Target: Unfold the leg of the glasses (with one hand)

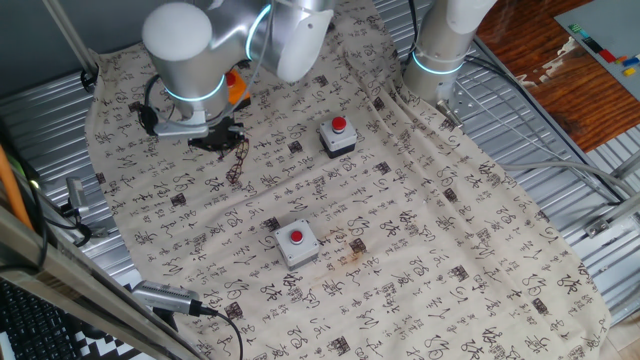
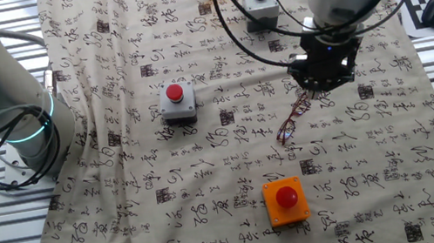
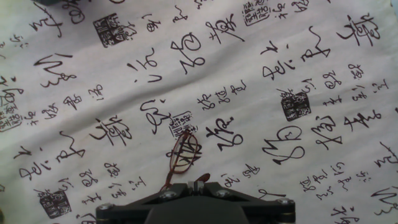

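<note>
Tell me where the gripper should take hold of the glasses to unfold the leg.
Probably the thin temple end nearest the gripper, coming down from above: the glasses trail from there, seen against the cloth, with the lenses at the far end. Whether it already grips them is unclear.

Black brush-style Chinese characters and square seal stamps cover the cloth (image 3: pixel 298 56) spread over the counter; none can be made out as words, and no labels or numbers are legible
</note>
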